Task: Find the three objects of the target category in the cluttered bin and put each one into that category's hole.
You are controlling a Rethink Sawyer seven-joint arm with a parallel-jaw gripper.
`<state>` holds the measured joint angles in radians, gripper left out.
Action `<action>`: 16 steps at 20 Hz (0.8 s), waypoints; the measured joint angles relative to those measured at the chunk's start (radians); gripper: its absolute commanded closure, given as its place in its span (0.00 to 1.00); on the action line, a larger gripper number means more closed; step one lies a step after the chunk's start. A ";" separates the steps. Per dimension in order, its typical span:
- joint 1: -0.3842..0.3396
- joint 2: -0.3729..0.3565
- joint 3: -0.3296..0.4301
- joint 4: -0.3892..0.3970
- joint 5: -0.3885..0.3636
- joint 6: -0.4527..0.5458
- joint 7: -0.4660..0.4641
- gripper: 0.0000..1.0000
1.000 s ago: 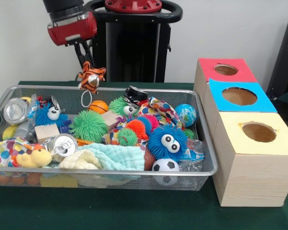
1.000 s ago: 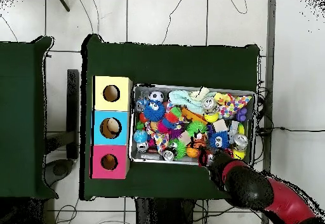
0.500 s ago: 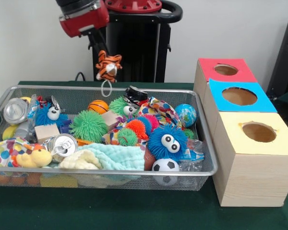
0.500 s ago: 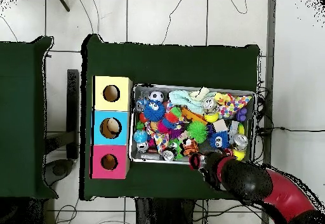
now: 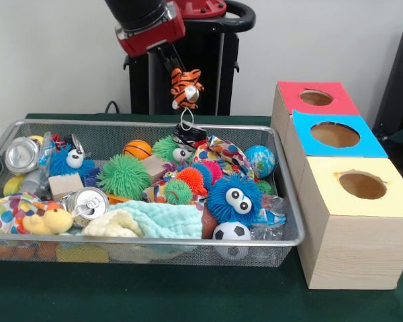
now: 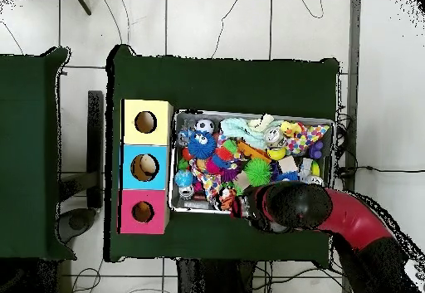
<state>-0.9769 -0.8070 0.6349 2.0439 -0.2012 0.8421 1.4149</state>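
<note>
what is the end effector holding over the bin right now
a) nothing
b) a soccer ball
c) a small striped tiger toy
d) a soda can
c, in the front view the end effector is shut on the small striped tiger toy, which hangs in the air above the far side of the wire bin.

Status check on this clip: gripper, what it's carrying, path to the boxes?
Gripper shut on small orange-and-black striped tiger plush, hanging above wire mesh bin. Three coloured boxes with holes unobstructed.
</note>
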 measured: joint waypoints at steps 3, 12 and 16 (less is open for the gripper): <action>0.024 0.008 -0.012 -0.033 -0.001 0.022 0.000 1.00; 0.039 0.004 -0.025 -0.078 0.044 0.026 0.000 1.00; 0.040 -0.010 -0.025 -0.077 0.080 0.026 0.000 1.00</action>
<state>-0.9368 -0.8168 0.6101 1.9665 -0.1215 0.8678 1.4149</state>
